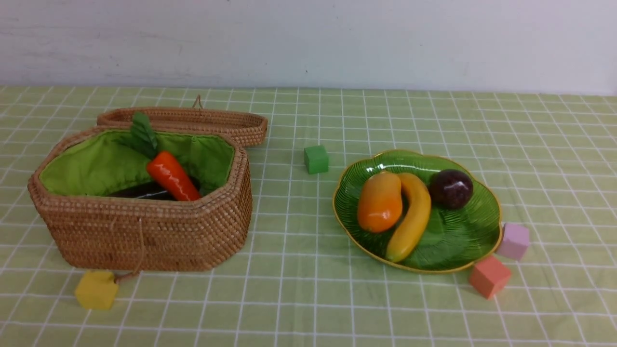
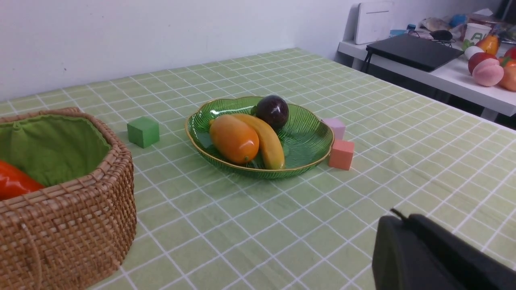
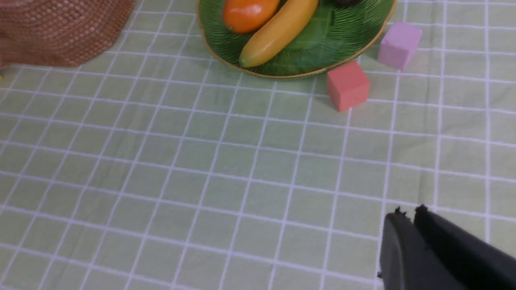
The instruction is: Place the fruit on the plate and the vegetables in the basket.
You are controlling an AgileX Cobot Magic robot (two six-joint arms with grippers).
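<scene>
From the front camera I see the basket at nine o'clock on the checked cloth, its lid lying behind it. Inside, the carrot leans with its long axis running from eleven to five, leaves up at eleven; a dark eggplant lies under it, mostly hidden. The plate sits at three o'clock. On it the mango stands nearly twelve-to-six, the banana runs from one down to seven just beside it, and the mangosteen rests at the plate's one o'clock. Neither arm shows here.

Through the left wrist camera, the left gripper is a dark shape over the cloth, its fingers pressed together with nothing between them. Banana and mango lie side by side, touching.

Through the right wrist camera, the right gripper hangs above bare cloth, its fingers together and empty, well apart from the plate, a red cube and a pink cube.
</scene>
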